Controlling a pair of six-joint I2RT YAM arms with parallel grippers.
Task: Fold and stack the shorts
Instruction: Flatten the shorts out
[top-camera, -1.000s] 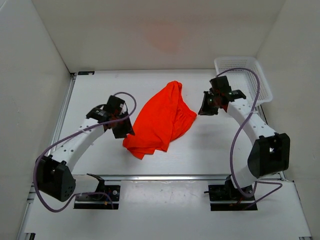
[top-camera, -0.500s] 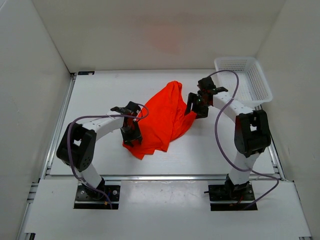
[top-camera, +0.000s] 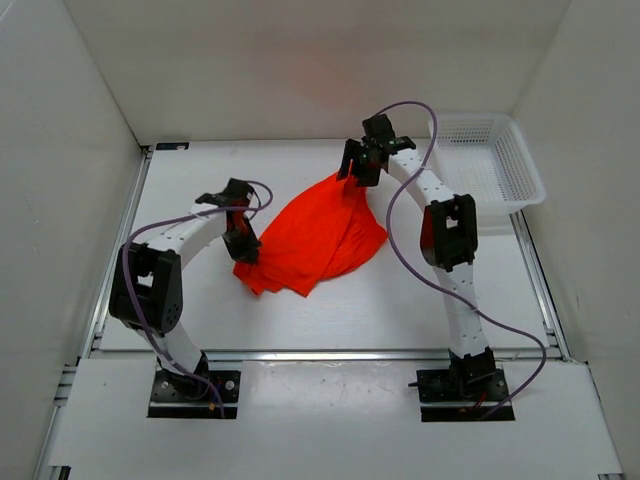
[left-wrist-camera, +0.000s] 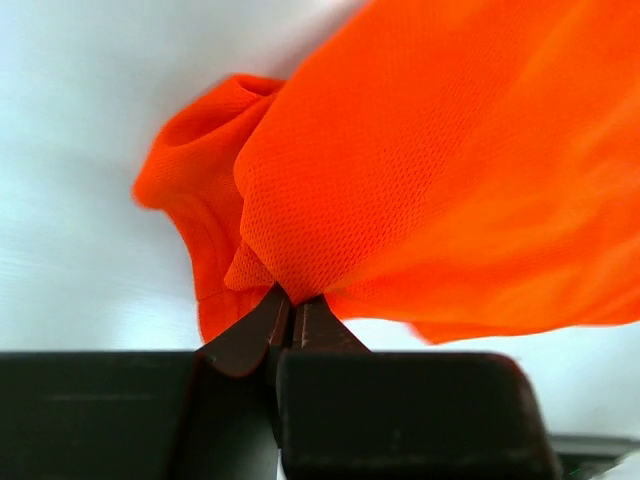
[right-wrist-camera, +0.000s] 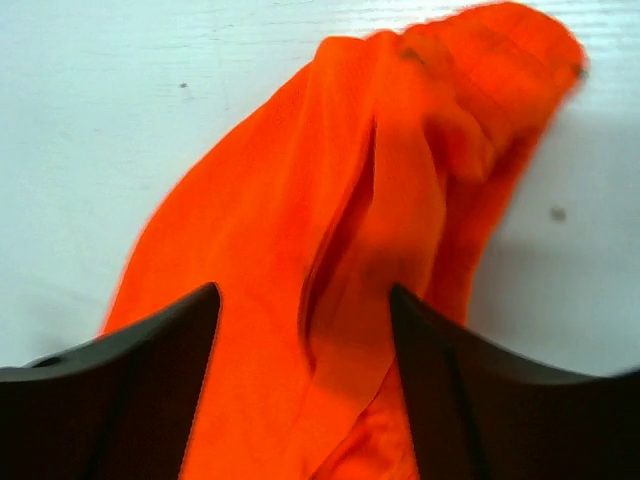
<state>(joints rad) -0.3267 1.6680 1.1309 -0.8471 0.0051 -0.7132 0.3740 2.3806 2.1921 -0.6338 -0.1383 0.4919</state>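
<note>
**Left pinch on, right spread wide**

My left end effector (left-wrist-camera: 290, 302) is clamped tight on a fold at the near-left edge of the shorts (top-camera: 315, 235), with the arm bent low across the surface (top-camera: 190, 190). My right end effector (right-wrist-camera: 305, 320) reaches out over the far tip of the cloth, fingers wide apart and gripping nothing. The shorts lie crumpled mid-surface, bright orange-red mesh, with the white basket (top-camera: 500, 160) apart at far right

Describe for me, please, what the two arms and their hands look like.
Both the left arm and the right arm have white links joined by chunky black joints, and a thin purple cable loops along each. The left hand and the right hand are black, with dark tapering fingers. No markings are readable.
</note>
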